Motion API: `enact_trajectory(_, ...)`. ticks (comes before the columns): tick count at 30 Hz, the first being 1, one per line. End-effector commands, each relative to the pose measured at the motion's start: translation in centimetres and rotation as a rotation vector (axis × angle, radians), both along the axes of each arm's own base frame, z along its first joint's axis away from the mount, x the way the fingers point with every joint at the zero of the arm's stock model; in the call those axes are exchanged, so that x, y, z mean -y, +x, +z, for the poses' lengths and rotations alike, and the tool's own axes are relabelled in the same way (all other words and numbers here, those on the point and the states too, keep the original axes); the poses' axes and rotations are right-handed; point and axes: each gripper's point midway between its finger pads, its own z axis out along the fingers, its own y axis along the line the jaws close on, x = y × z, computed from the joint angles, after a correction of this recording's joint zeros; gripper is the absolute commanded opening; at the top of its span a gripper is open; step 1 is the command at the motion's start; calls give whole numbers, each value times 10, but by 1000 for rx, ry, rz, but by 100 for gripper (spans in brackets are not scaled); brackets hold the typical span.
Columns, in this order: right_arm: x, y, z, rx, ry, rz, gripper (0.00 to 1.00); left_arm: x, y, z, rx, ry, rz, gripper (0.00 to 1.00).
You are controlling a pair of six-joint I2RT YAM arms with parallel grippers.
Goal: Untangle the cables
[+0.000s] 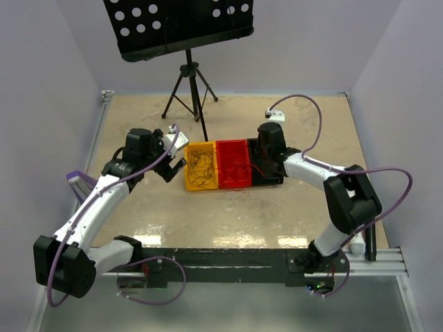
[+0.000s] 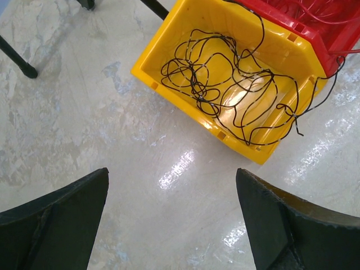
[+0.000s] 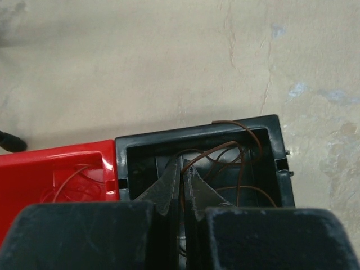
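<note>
Thin black cables (image 2: 225,90) lie tangled in a yellow bin (image 2: 191,115), with one strand hanging over its right rim. Thin red cables (image 2: 315,14) lie in the red bin (image 2: 315,39) beside it. My left gripper (image 2: 171,174) is open and empty above bare table, just left of the yellow bin (image 1: 188,169). My right gripper (image 3: 183,166) is down in the black bin (image 3: 197,135), shut on a thin reddish-brown cable (image 3: 247,140) that loops inside the bin and over its far rim. In the top view the right gripper (image 1: 266,162) sits over the black bin (image 1: 271,181).
The three bins stand side by side mid-table, with the red bin (image 1: 233,164) in the middle. A music stand on a tripod (image 1: 190,90) stands behind them, one leg (image 2: 17,56) near the left gripper. A small white object (image 1: 277,111) lies at the far right.
</note>
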Motion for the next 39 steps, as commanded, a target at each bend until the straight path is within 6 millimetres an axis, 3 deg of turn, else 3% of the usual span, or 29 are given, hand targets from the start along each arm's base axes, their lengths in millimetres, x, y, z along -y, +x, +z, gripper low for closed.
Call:
enact_trajectory(1,-15,-1,-18,-74,66,21,0,-3,11,3,5,-26,48,100)
enact_trajectory(5,-17,-6,-36,-120,85,21,0,-6,12,7,21,-23,65,100)
enact_trajectory(10,-19,-4,-28,-116,94,25,3,-9,15,15,36,-37,93,100)
enact_trajectory(12,-21,-2,-10,-95,103,32,22,-9,18,18,35,-49,107,100)
enact_trajectory(15,-21,0,34,-30,127,33,52,-12,23,18,29,-56,146,100)
enact_trajectory(21,-12,-13,94,35,142,44,84,-23,33,22,-1,-71,211,100)
enact_trajectory(29,-6,-37,159,125,192,91,88,-25,34,43,18,-97,230,100)
enact_trajectory(35,-2,-47,178,160,212,101,88,-26,33,49,27,-110,233,100)
enact_trajectory(39,9,-38,187,179,190,75,91,-29,35,51,37,-115,253,100)
